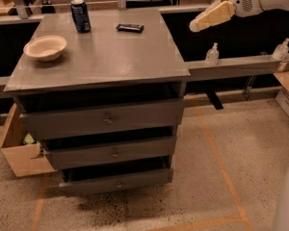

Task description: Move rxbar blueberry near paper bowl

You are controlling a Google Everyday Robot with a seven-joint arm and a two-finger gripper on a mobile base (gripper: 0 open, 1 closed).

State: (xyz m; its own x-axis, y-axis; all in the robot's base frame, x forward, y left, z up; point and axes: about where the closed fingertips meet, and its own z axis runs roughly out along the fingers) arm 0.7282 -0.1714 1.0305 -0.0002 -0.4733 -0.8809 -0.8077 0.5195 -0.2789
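The rxbar blueberry (130,27) is a small flat dark bar lying at the far middle of the grey cabinet top (111,57). The paper bowl (45,47) is cream-white and sits near the left edge. My gripper (201,22) is a cream-coloured tip on a white arm, held in the air at the upper right. It is to the right of the cabinet and to the right of the bar, touching nothing.
An upright dark blue soda can (80,15) stands at the far left of the top. Two clear pump bottles (212,55) (281,49) stand on a ledge at the right. A cardboard box (19,150) sits on the floor at the left. The cabinet's three drawers are slightly open.
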